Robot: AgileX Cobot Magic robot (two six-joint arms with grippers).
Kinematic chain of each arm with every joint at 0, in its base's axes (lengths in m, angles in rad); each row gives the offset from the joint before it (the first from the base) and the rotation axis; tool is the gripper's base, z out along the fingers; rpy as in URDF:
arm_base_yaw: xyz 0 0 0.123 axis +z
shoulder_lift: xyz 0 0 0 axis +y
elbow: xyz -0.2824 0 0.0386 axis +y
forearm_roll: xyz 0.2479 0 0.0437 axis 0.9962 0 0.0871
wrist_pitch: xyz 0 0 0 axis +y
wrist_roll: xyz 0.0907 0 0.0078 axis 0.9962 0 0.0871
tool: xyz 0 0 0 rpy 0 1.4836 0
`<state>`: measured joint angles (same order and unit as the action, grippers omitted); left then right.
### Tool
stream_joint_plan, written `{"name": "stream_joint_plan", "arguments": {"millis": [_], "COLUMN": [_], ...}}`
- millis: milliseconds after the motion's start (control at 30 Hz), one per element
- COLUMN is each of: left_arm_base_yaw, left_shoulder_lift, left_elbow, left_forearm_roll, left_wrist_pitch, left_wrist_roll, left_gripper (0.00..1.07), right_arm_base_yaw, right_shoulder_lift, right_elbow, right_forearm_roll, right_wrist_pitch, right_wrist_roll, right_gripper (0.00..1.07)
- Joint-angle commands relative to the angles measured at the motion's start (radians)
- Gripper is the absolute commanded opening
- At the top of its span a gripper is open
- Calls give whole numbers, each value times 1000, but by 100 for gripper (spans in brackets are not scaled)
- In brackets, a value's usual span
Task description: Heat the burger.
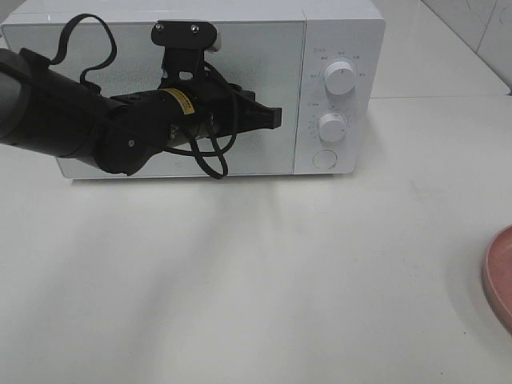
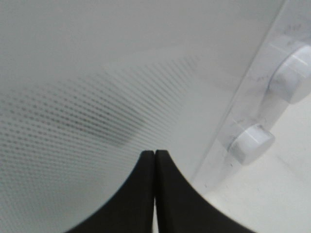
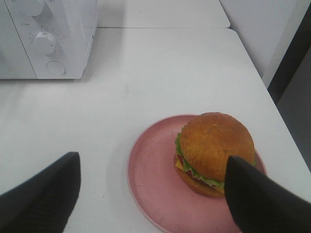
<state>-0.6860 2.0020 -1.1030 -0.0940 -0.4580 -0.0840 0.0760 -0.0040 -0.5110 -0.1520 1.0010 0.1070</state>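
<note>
The burger (image 3: 214, 148), with a golden-brown bun, green lettuce and yellow cheese, sits on a pink plate (image 3: 150, 194) in the right wrist view; it is out of the exterior view. My right gripper (image 3: 153, 162) hangs open above the plate, one finger on each side and nothing between them. The white microwave (image 1: 336, 48) stands at the back of the table with its door closed. My left gripper (image 1: 276, 118) is shut and empty, its tips (image 2: 154, 154) close against the door glass (image 2: 121, 87), near the edge beside the control panel.
Two white knobs (image 1: 340, 78) (image 1: 331, 126) and a round button (image 1: 324, 158) sit on the microwave's panel. Only the plate's rim (image 1: 500, 276) shows at the exterior view's right edge. The white table (image 1: 256, 272) ends just beyond the plate.
</note>
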Motion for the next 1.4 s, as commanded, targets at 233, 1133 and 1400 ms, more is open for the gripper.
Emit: {"name": "stream_joint_plan", "arguments": {"millis": [233, 1133, 1400], "left_arm_base_yaw": [-99, -163, -46], "left_shoulder_lift": [-70, -379, -461], "left_elbow": [-8, -8, -8], "left_forearm_roll": [12, -30, -15], "left_wrist_pitch": [304, 1196, 1372], "left_wrist_roll": [0, -18, -14], "left_gripper": [39, 99, 99], "right_arm_base_yaw": [-5, -5, -5], "right_shoulder_lift": [-24, -24, -24], "right_elbow": [1, 1, 1], "right_forearm_roll": [2, 2, 2], "right_wrist_pitch": [-6, -6, -6], "right_wrist_roll": [7, 7, 7], "right_gripper": [76, 76, 76]}}
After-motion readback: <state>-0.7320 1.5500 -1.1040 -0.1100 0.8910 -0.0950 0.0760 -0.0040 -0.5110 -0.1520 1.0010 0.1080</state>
